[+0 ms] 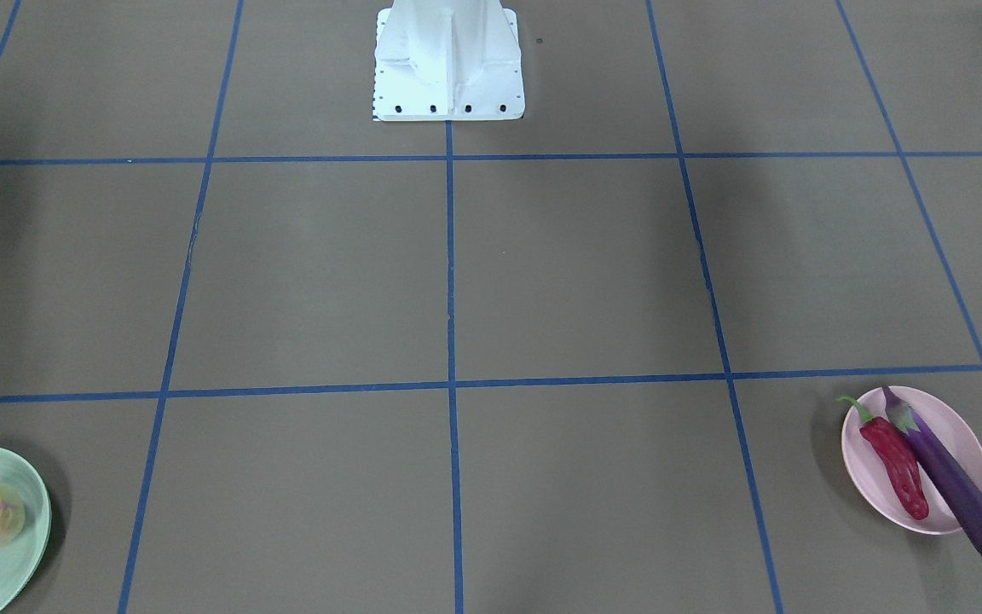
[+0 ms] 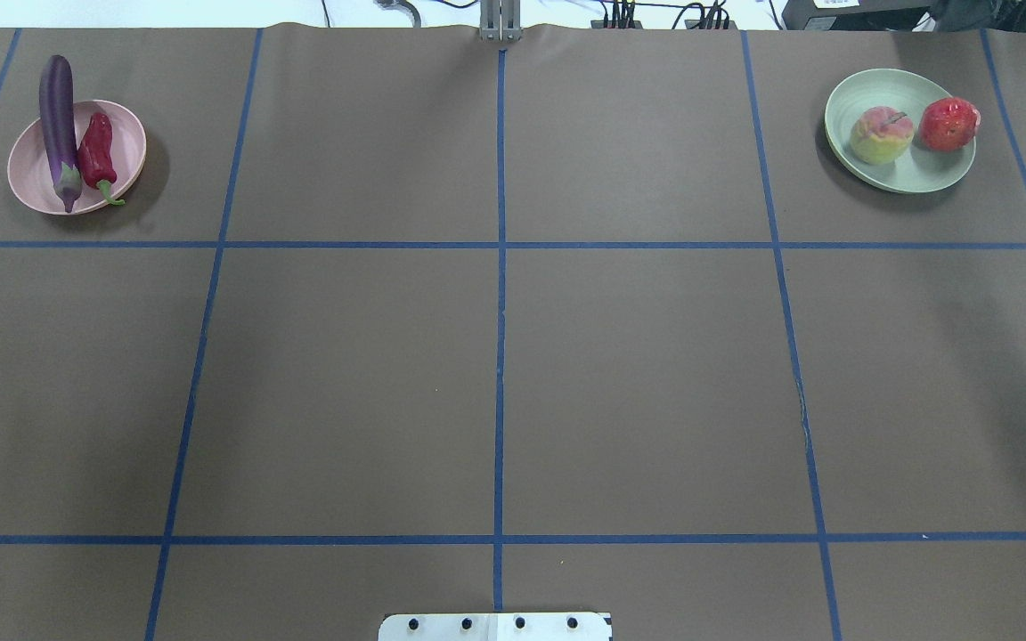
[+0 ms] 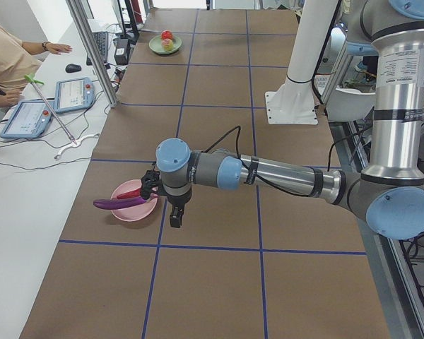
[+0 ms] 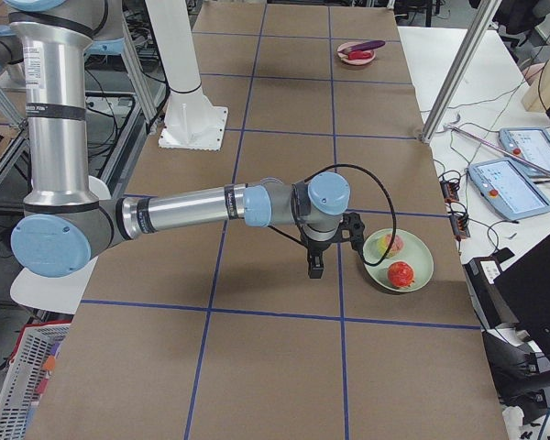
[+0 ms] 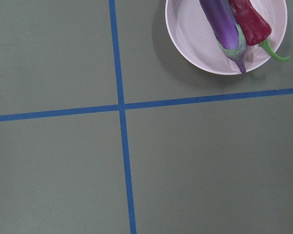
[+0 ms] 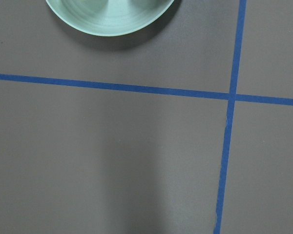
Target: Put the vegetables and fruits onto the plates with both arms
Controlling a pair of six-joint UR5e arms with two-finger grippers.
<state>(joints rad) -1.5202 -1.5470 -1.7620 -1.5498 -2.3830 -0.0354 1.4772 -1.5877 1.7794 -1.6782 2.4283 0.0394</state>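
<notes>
**Both plates filled, both arms stretched low over the bench**

Far left corner of bench [image 2: 495, 374], overhead view: pink plate [image 2: 28, 171] carrying eggplant [image 2: 58, 116] and chili [image 2: 96, 151] side by side, green stems toward the robot. Eggplant's rounded end overhanging the far rim; chili's stem poking out over the near rim.

Far right corner: green plate [image 2: 903, 175] carrying peach [image 2: 881, 135] and red ball [image 2: 949, 123] just beside each other, ball against the plate's right rim.

Left arm [image 3: 283, 176] stretched level above the bench; left pincer [image 3: 174, 220] pointing down just beside the pink plate, on the robot's side of it. Shown in a side view only: cannot tell whether spread or pressed together.

Right arm [image 4: 188, 209] likewise stretched level; right pincer [image 4: 316, 268] pointing down near the green plate, apart from it. Again a side view only: cannot tell its state.

Left wrist view: near half of the pink plate with both stem ends. Right wrist view: only the green plate's near edge, above blue tape lines [image 6: 112, 87].

White base [image 1: 448, 68] at the bench's robot edge.
</notes>
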